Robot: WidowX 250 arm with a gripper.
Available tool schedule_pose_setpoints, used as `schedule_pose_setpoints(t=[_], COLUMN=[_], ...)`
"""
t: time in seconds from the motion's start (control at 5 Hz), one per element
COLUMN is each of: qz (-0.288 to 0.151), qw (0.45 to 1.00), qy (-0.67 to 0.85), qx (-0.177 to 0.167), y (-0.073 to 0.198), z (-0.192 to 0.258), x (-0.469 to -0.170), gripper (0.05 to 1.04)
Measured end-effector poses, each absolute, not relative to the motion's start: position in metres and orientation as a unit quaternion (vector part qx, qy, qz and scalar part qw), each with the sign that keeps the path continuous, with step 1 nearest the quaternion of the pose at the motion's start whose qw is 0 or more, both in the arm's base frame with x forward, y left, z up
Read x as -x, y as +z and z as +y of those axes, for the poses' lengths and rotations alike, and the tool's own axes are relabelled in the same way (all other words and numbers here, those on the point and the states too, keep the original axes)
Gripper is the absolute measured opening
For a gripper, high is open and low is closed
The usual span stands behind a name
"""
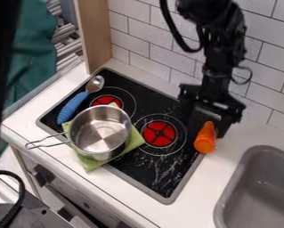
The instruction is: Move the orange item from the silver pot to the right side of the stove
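Apparently got orange item to R edge of stove per task, by gripper; can't tell how open or if gripping. See pot on cloth, prob. for padding.

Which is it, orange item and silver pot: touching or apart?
Apart. Camera view shows a red burner and black stovetop between the orange item and silver pot.

The pale surface in front of the jaws is brightly and fairly evenly lit. Bright highlights are caught inside the silver pot, across from the jaws, while the sink beside them is softly shaded.
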State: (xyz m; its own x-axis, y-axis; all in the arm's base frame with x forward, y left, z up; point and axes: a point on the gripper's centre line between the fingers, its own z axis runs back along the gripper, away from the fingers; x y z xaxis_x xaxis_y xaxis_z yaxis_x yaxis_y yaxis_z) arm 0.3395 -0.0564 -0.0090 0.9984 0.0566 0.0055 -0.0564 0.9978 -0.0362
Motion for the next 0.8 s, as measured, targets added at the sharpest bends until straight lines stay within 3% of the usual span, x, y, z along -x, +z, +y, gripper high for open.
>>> schedule_pose_setpoints(t=[0.2,0.4,0.8], qz=[-0.04,-0.058,-0.06], qw=[0.998,0.997,0.997], qy=[0.037,0.038,0.031], qx=[0.015,0.018,0.022], y=[0.022,0.036,0.041], z=[-0.053,-0.056,-0.064], x=[-0.331,-0.324,-0.317], gripper=[1.005,1.005,1.005])
